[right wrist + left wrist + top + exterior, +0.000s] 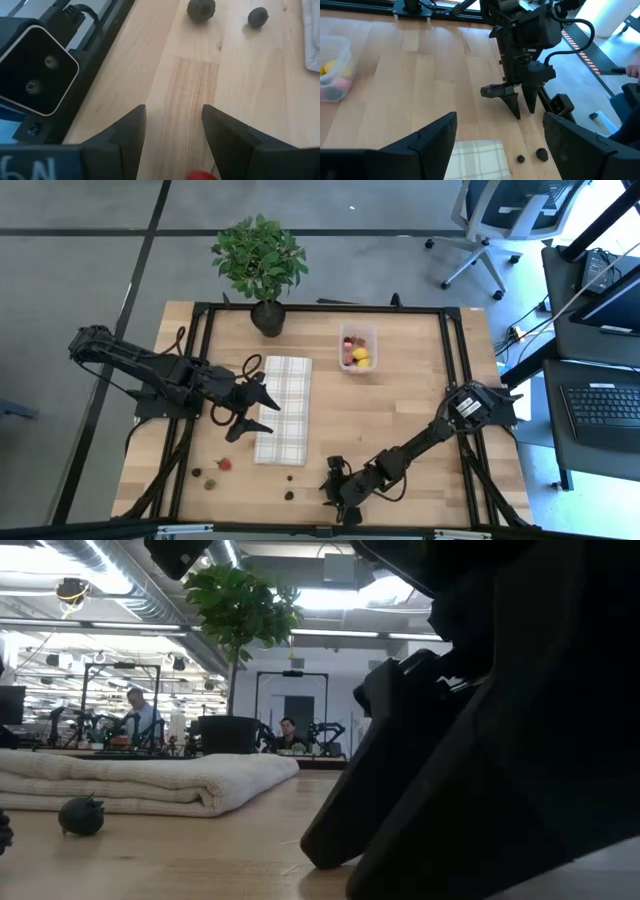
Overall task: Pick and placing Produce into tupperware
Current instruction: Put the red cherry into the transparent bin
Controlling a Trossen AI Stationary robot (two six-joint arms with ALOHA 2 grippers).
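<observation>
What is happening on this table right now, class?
Two robot arms are sorting tiny fruit into a clear tupperware, which already holds several pieces. The right pincer is low at the table's front edge with nothing between its open fingers. The left pincer hovers open over the checked cloth. Loose pieces remain on the wood.

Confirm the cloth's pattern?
Pale with a thin checked grid; the cloth shows it best in the high view.
</observation>
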